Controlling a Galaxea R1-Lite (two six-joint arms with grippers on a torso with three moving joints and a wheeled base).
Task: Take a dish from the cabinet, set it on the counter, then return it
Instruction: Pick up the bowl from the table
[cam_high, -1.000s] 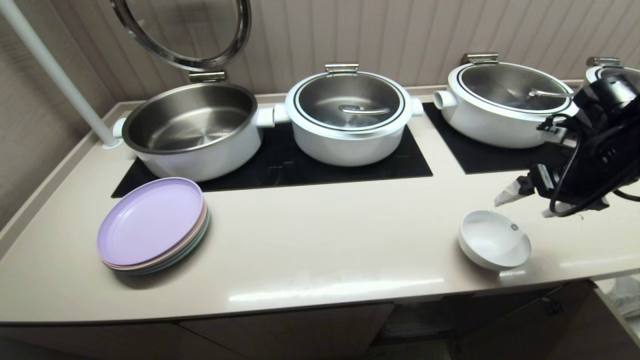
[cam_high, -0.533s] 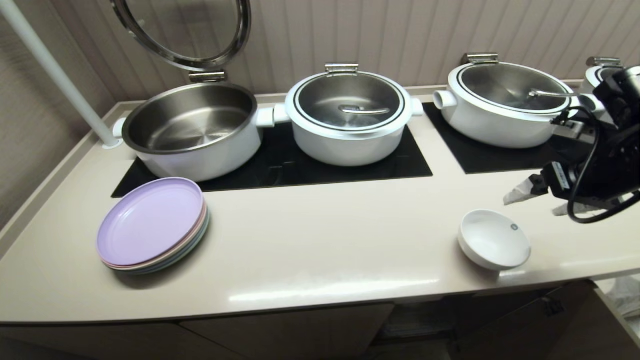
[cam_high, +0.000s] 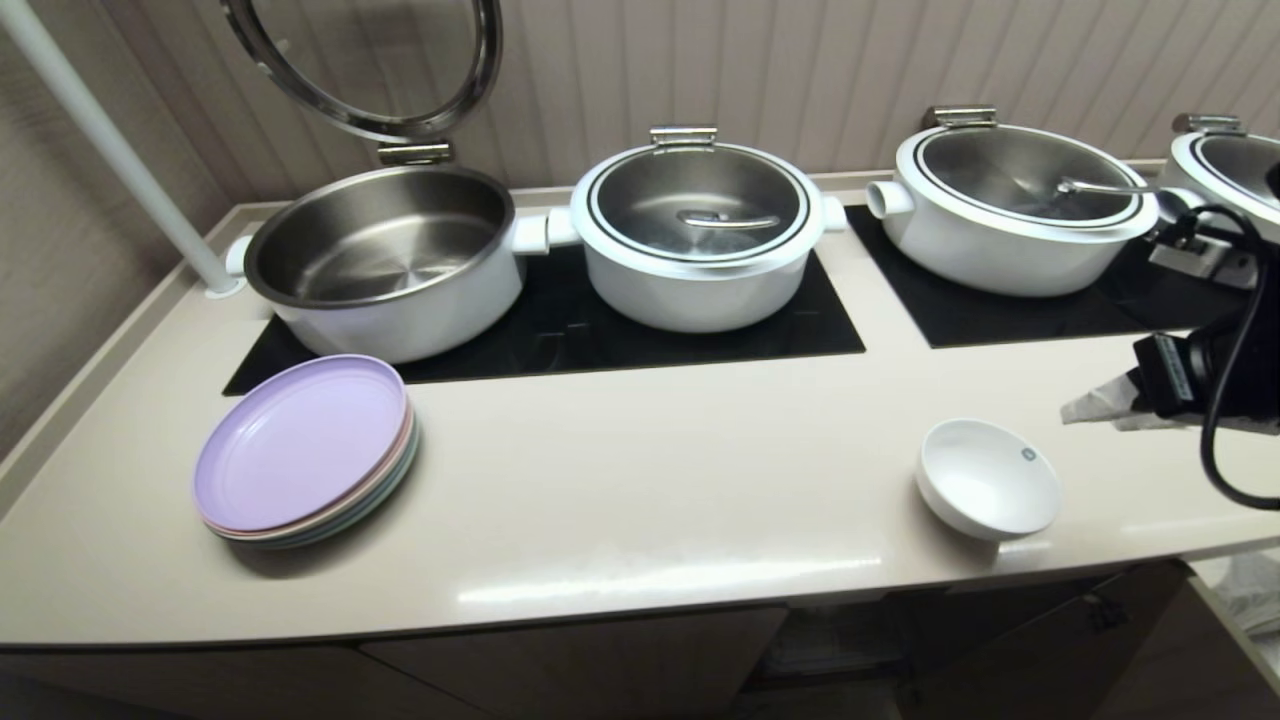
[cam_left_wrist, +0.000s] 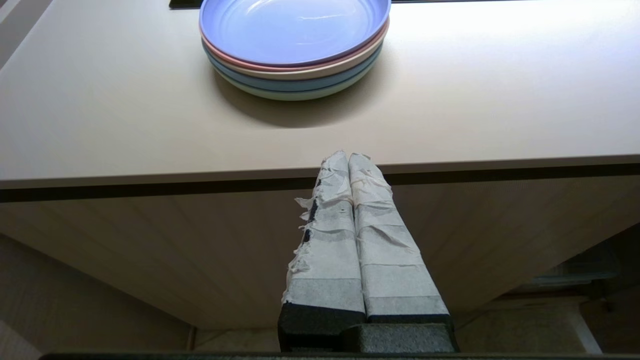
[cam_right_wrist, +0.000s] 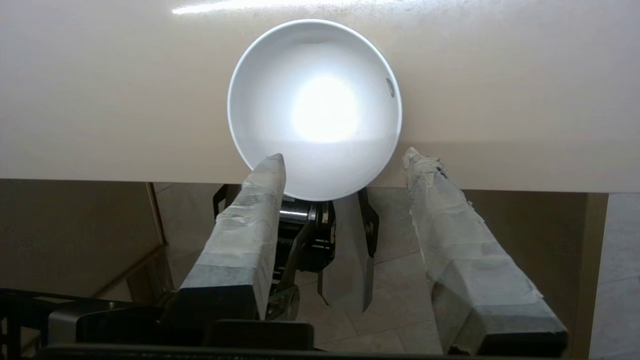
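The dish (cam_high: 988, 490), a small white bowl with a tiny blue-grey logo near its rim, stands upright on the counter (cam_high: 640, 480) close to the front edge at the right. My right gripper (cam_high: 1100, 415) hovers to the right of it, apart from it, open and holding nothing. In the right wrist view the dish (cam_right_wrist: 315, 105) lies beyond the taped fingertips (cam_right_wrist: 270, 175), with the right gripper (cam_right_wrist: 345, 156) level with its near rim. My left gripper (cam_left_wrist: 347, 156) is shut and parked below the counter's front edge. The cabinet (cam_high: 560, 660) front shows under the counter.
A stack of pastel plates (cam_high: 305, 450) with a lilac top sits at the front left. Four white pots (cam_high: 700, 235) stand on black cooktop panels (cam_high: 620, 340) at the back, the left one (cam_high: 385, 255) with its lid raised. A white pole (cam_high: 110, 150) rises at the far left.
My right gripper has drawn away from the dish toward the right edge of the head view. The dish has stayed where it stands on the counter.
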